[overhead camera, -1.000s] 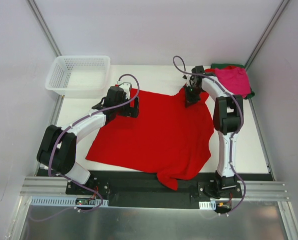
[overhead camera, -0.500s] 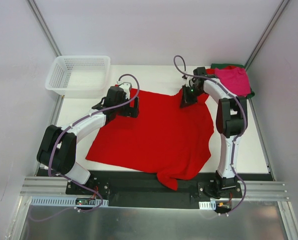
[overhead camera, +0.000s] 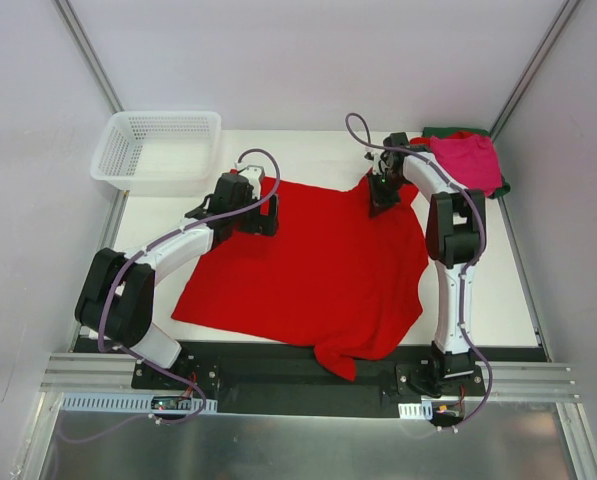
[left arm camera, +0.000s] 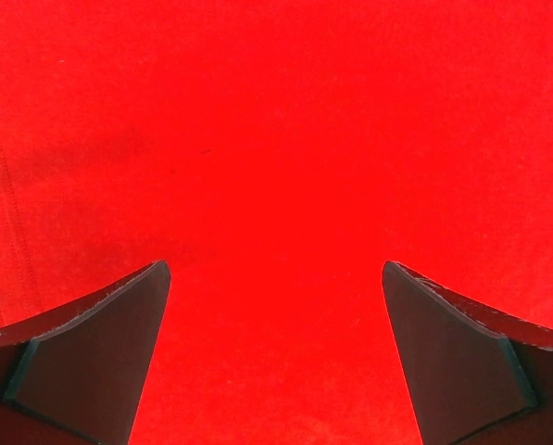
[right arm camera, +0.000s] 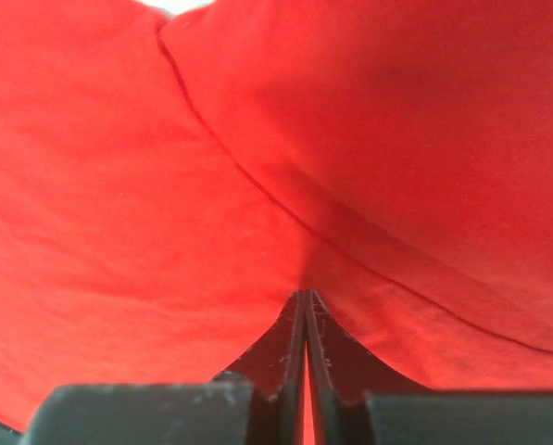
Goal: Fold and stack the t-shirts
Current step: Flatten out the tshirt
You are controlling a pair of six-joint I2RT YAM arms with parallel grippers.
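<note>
Red shirt [overhead camera: 308,270]: spread nearly flat across the middle of the white tabletop [overhead camera: 498,290]. One near corner is draped over the dark rail [overhead camera: 268,375] at the front edge, between the two arm bases.
Far right corner of shirt: lies on the tabletop, beneath the tips of the right jaws.
Right jaws: pressed together, empty, on top of the red shirt. In the wrist view the cloth is spread out beneath their tips, and a seam [right arm camera: 257,190] is seen running slantwise just beyond.
Left jaws: set wide apart over the far left corner of the red shirt. Only red cloth is seen between them, and whether the cloth is touched cannot be told.
Left arm [overhead camera: 178,245]: stretched from the near left across bare tabletop to the shirt's far left edge.
Right arm [overhead camera: 448,230]: upright beside the shirt's right edge, with its forearm bent leftward in front of the pile.
Pile: set in the far right corner, well apart from the left jaws. A pink shirt [overhead camera: 468,160] lies on top, and a green shirt [overhead camera: 443,131] shows beneath it at the far edge and right side. The pile's left edge is partly hidden by the right arm.
Basket [overhead camera: 158,150]: white mesh, set in the far left corner beyond the left jaws, apart from the red shirt.
Walls: pale panels by which the tabletop is closed in on three sides.
</note>
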